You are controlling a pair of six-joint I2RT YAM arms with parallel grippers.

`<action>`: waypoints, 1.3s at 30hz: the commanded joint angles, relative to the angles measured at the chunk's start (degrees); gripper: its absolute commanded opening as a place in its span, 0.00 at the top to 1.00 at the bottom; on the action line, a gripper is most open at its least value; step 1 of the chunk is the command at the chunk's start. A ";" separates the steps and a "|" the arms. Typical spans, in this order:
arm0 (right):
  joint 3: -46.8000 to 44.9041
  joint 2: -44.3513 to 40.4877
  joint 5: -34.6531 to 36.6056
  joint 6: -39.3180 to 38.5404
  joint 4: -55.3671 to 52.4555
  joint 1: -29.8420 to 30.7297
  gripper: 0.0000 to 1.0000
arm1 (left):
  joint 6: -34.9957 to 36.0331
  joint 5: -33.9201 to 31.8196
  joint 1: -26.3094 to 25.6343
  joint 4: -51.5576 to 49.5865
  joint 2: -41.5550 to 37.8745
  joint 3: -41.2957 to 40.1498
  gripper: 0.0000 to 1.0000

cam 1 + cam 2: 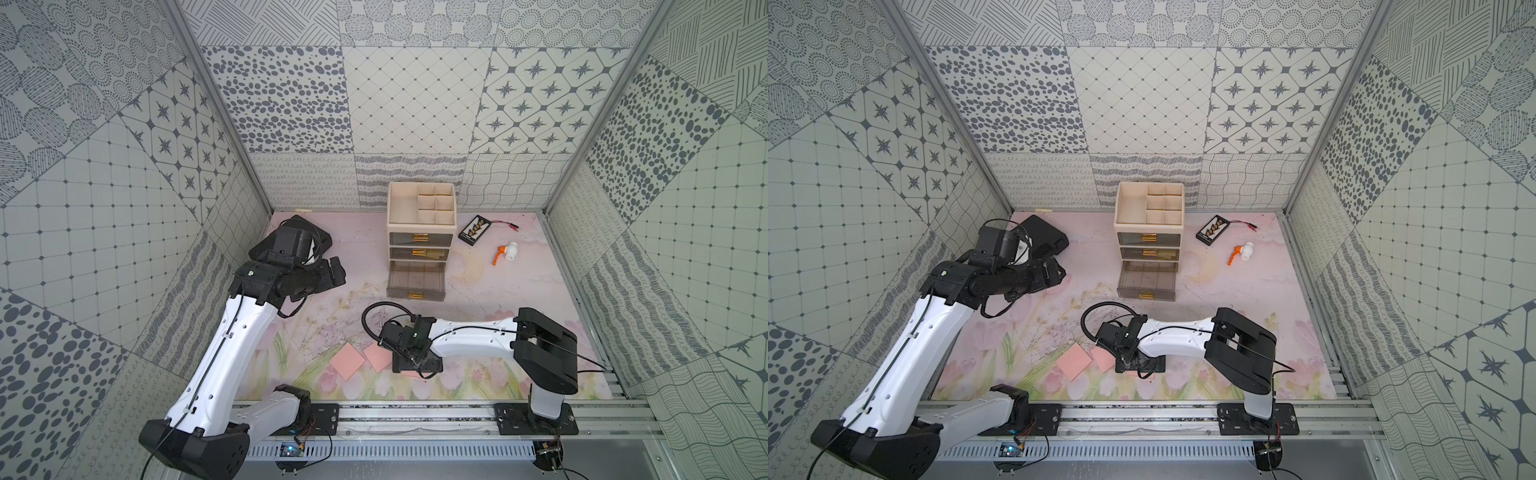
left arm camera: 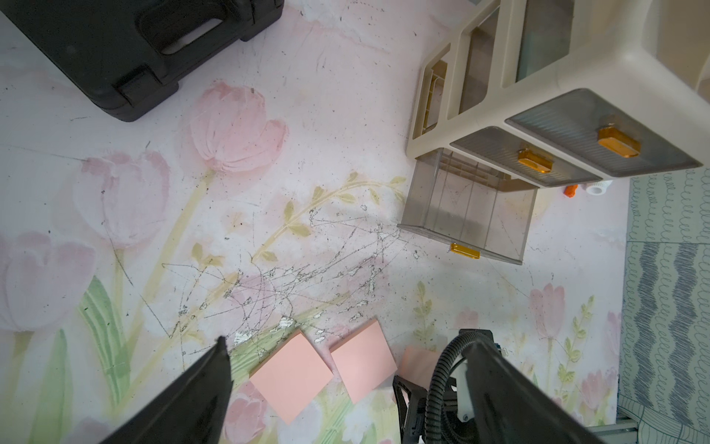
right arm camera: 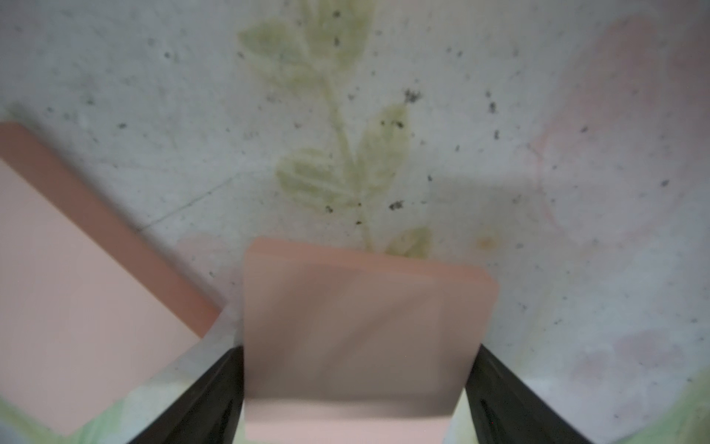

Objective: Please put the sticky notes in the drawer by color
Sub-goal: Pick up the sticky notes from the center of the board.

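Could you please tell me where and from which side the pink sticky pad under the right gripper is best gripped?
Grip the pink pad by its two opposite side edges, coming straight down: it lies flat on the mat, so only the thin edges offer purchase. The right gripper straddles those edges.

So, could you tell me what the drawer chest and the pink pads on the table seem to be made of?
Drawer chest: cream frame looks like smooth moulded plastic; its pulled-out drawer is smoky see-through plastic, dividers showing through. Pink pads: probably matte paper, no glare, thick side edge.
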 commanded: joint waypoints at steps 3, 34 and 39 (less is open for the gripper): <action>0.05 1.52 1.11 1.39 -0.86 0.61 0.15 | 1.54 -0.76 0.25 -2.15 -0.24 1.16 0.03; 12.66 -13.10 8.24 -19.93 -10.43 -14.05 0.20 | 1.10 -0.70 0.59 -1.54 0.02 1.42 0.03; 16.14 -10.98 5.59 -24.71 -6.27 -20.01 0.20 | 0.92 -1.18 0.54 -1.80 0.16 1.87 0.03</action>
